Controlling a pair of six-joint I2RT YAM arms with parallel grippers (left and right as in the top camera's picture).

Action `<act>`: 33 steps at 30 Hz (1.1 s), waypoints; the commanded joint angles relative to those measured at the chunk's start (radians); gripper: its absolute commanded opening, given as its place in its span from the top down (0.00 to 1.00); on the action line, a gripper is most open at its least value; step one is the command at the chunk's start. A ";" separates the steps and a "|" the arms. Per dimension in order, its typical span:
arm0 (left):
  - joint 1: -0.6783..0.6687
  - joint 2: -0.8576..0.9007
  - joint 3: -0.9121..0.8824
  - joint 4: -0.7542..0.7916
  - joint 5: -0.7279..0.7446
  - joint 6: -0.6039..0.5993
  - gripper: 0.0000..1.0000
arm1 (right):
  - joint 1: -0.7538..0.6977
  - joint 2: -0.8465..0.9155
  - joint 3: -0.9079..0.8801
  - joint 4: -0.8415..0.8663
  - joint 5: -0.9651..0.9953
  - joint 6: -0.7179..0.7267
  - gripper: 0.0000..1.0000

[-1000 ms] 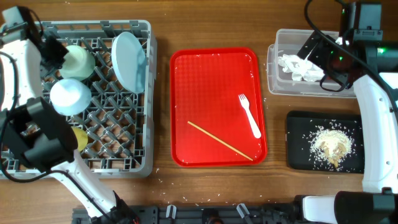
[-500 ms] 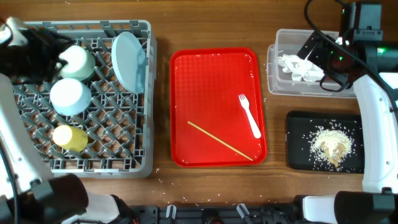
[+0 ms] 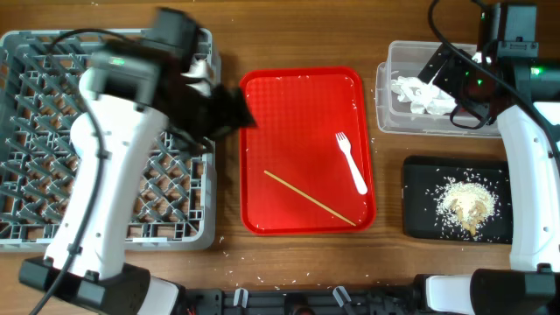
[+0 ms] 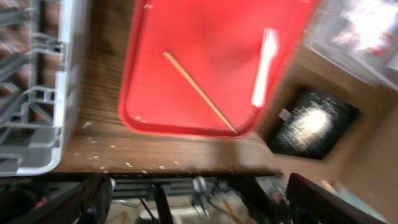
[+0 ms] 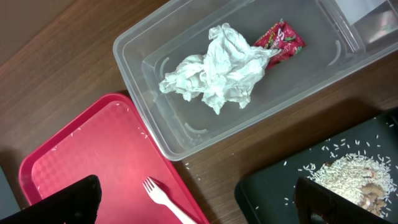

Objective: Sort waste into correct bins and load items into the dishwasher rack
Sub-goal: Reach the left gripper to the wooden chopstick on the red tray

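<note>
A white plastic fork [image 3: 352, 162] [image 4: 264, 59] [image 5: 168, 202] and one wooden chopstick [image 3: 309, 198] [image 4: 199, 93] lie on the red tray [image 3: 297, 96]. My left gripper [image 3: 229, 109] [image 4: 205, 199] hangs open and empty over the tray's left edge, beside the grey dishwasher rack [image 3: 35, 131]. My left arm hides the middle of the rack. My right gripper [image 3: 435, 63] [image 5: 199, 208] is open above the clear tub [image 3: 394, 118], which holds crumpled tissue [image 5: 217, 68] and a red wrapper [image 5: 280, 38]. Rice scraps [image 3: 464, 206] lie on the black tray [image 3: 420, 175].
Stray rice grains dot the wooden table near the front edge and between the trays. The rack's wall [image 4: 37, 112] stands just left of the red tray. Cables run along the right arm at the back right.
My left gripper opened over the rack, leaving the pale green cup there, then swung right to the red tray's left edge. The arm now covers the dishes. The right arm has not moved.
</note>
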 commanded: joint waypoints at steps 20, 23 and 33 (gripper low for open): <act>-0.522 0.069 -0.700 0.818 -0.342 -0.969 0.23 | 0.000 0.005 0.003 0.002 0.010 0.008 0.00; -0.532 0.139 -0.700 0.865 -0.343 -0.969 0.28 | 0.000 0.005 0.003 0.002 0.010 0.008 0.00; -0.534 0.282 -0.701 0.877 -0.343 -0.969 0.44 | 0.000 0.005 0.003 0.002 0.010 0.007 0.00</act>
